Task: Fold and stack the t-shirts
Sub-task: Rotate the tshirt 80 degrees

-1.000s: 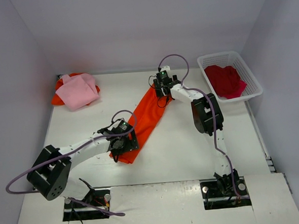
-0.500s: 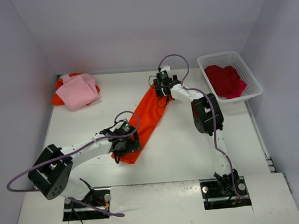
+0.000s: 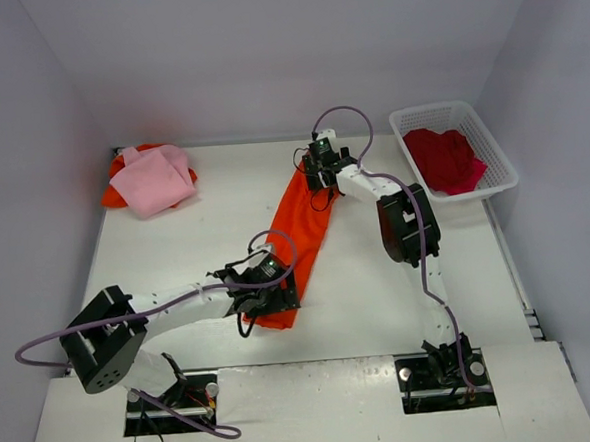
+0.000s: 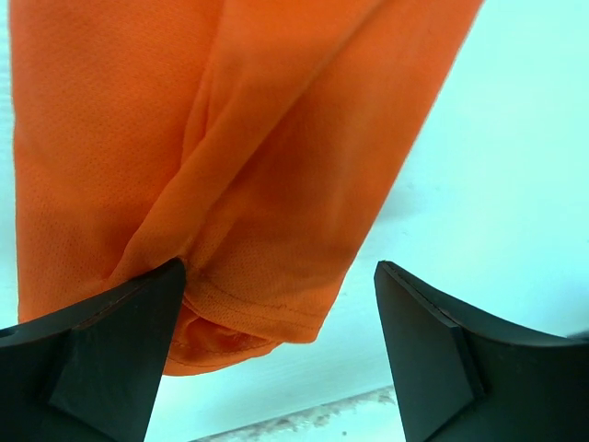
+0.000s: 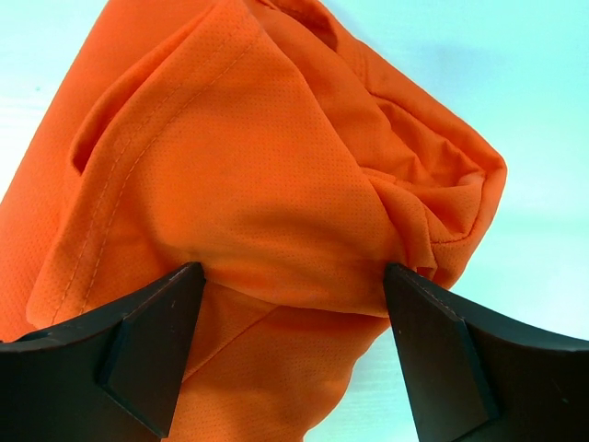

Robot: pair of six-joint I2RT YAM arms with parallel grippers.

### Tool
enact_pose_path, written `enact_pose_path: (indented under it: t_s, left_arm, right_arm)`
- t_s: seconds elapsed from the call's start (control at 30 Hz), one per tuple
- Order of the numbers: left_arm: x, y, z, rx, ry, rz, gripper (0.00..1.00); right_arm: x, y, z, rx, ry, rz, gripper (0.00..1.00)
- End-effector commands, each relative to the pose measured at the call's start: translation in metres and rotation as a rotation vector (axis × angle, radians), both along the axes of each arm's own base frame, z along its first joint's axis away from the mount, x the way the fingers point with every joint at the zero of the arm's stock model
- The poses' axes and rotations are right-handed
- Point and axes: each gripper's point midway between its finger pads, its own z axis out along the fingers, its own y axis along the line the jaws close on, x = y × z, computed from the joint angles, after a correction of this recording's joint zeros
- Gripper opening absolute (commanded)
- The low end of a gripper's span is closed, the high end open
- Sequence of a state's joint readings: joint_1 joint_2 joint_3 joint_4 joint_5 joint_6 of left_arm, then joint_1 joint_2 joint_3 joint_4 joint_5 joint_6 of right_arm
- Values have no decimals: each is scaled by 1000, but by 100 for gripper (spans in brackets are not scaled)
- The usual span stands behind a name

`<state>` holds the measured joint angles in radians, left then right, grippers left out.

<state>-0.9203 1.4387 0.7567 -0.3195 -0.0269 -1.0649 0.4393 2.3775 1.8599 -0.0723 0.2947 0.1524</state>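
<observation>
Orange shirt (image 3: pixel 304 230) lies as a long narrow strip on the bench (image 3: pixel 380 296), its near hem under the left claw (image 4: pixel 281 272), its bunched far end under the right claw (image 5: pixel 285 272). Both claws stand wide open, clamping nothing. The pink shirt (image 3: pixel 152 180) lies rumpled far left of them; the crimson shirt (image 3: pixel 446 157) sits in the basket (image 3: pixel 409 124) to the right claw's right. I judge this shirt part-folded, the crimson one yet to do.
</observation>
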Motion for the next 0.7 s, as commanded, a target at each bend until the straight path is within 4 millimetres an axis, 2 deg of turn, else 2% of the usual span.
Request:
enact_pose_path:
  t_s: [0.0, 0.23, 0.37, 0.67]
  left_arm:
    - [-41, -2, -28, 20, 152, -4, 79]
    - [-69, -25, -34, 11, 176, -49, 79]
    - [-79, -34, -35, 6, 184, -64, 79]
    - [-85, -49, -34, -15, 182, -79, 79]
  right_arm:
    - [-5, 3, -12, 1, 51, 18, 76]
    - [1, 9, -16, 13, 49, 29, 76]
    - [6, 11, -12, 15, 37, 38, 76]
    - [16, 31, -1, 58, 10, 89, 76]
